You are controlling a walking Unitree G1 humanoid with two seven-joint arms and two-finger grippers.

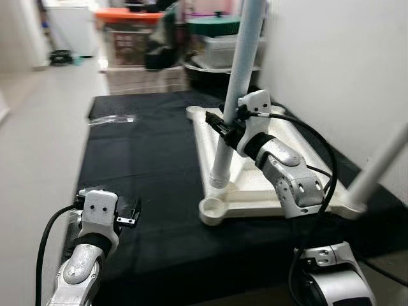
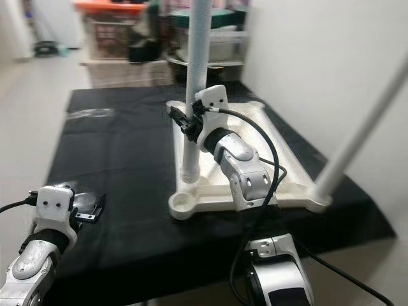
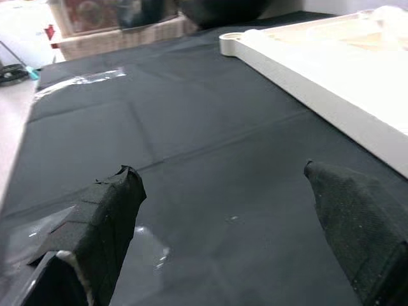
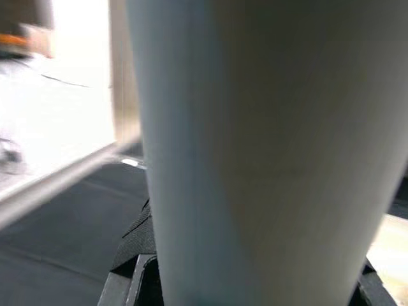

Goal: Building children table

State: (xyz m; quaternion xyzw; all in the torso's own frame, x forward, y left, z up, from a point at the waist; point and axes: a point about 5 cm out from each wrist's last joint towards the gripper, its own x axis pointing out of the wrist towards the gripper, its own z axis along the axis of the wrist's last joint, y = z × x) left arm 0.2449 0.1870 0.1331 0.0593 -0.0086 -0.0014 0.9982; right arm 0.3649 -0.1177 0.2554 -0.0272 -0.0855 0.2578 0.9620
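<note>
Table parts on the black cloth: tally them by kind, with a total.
White plastic tabletop, lying upside down: 1
Pale grey table legs: 2, one held in the right gripper's jaws, one at the near right corner
Empty corner sockets in view: 3
Total: 3

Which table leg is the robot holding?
The right gripper is shut on the upright leg by the near left corner of the upside-down tabletop. The other leg, at the tabletop's right corner, leans and nothing touches it.
</note>
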